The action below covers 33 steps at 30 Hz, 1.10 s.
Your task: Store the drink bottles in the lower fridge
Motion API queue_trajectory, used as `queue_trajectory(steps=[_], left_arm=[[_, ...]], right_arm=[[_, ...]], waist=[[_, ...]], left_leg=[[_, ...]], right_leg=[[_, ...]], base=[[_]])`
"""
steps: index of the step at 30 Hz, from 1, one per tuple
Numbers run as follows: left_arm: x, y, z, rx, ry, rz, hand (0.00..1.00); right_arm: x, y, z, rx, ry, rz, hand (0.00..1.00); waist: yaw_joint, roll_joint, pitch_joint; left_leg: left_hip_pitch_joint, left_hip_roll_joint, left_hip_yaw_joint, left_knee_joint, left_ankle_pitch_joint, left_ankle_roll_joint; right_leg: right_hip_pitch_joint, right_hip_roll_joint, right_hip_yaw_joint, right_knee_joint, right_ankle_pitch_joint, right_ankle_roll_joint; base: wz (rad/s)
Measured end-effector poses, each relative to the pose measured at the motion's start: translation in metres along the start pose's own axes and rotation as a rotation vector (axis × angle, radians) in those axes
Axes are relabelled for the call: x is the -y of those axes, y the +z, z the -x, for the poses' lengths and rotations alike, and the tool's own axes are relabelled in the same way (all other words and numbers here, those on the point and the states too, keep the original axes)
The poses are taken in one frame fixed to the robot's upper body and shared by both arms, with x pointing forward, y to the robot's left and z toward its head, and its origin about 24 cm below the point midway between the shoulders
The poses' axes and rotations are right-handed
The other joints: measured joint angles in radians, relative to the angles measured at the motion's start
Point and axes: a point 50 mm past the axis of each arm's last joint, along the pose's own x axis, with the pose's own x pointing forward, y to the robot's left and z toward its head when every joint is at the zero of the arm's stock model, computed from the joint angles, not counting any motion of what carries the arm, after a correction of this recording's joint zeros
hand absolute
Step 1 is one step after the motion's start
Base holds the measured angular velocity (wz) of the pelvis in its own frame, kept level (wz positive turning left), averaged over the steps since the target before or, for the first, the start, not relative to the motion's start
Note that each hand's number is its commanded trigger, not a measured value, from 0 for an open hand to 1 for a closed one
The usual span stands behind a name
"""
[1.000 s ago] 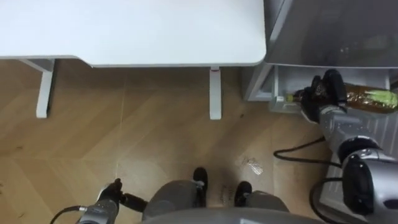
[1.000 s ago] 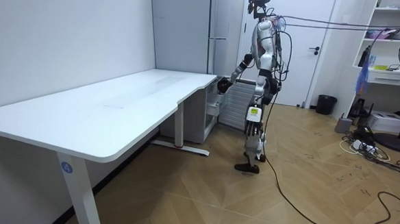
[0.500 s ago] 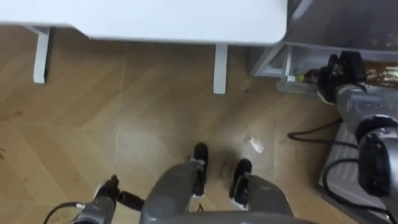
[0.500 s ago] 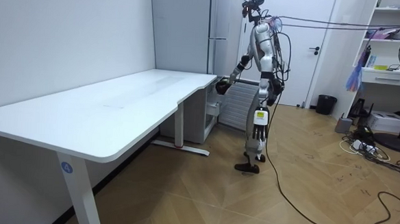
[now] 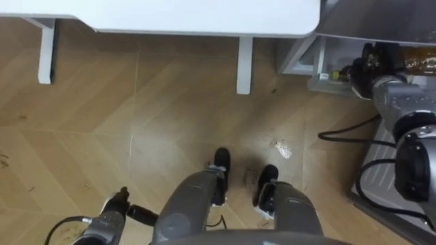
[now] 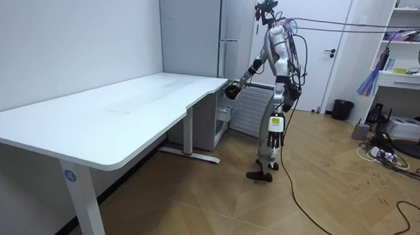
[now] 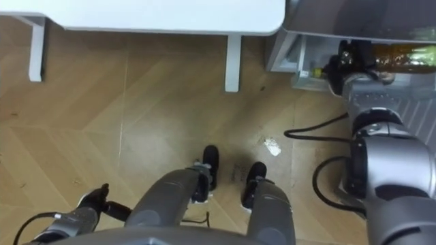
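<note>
A white desk (image 5: 204,17) stands on a wooden floor (image 5: 88,136), a small crumpled scrap (image 5: 281,146) lying near its leg (image 5: 244,64).

Both eye views: from the head, straight down at floor (image 5: 102,102), desk (image 5: 204,17) edge along the top, fridge (image 5: 381,17) at upper right. Room view: far off, facing desk, fridge, whole robot. Shared: desk, fridge, floor.

Bright, even light fills the room. The white surface (image 5: 204,13) casts a soft shadow on the wooden floor (image 5: 136,136) beneath; a pale sheen lies before the robot's feet.
</note>
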Motion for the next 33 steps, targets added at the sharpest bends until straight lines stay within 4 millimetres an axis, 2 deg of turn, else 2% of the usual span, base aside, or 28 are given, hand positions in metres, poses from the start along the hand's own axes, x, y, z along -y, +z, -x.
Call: queue_trajectory(steps=[7,22,33], left_arm=[[0.005,-0.001,0.000,-0.008,-0.017,-0.041,0.00],[0.007,0.001,0.001,0.000,-0.006,-0.036,0.00],[0.007,0.001,0.001,0.001,-0.006,-0.036,0.00]], right_arm=[[-0.001,0.003,0.000,0.006,0.000,-0.007,0.00],[-0.011,0.009,0.001,0.027,0.030,0.025,0.00],[-0.011,0.010,0.001,0.030,0.030,0.035,0.00]], waist=[[0.005,0.009,0.0015],[0.008,0.031,0.0003],[0.012,0.034,-0.0004]], left_leg=[[-0.006,-0.001,-0.001,0.000,0.007,-0.004],[-0.002,0.000,0.006,-0.006,0.007,-0.004],[0.012,0.000,0.012,-0.012,0.009,-0.005]], right_leg=[[-0.009,-0.011,-0.003,0.012,-0.011,-0.007],[-0.010,-0.013,-0.004,0.016,-0.014,-0.007],[0.001,-0.014,-0.002,0.010,-0.016,-0.007]], base=[[0.03],[0.00],[0.00]])
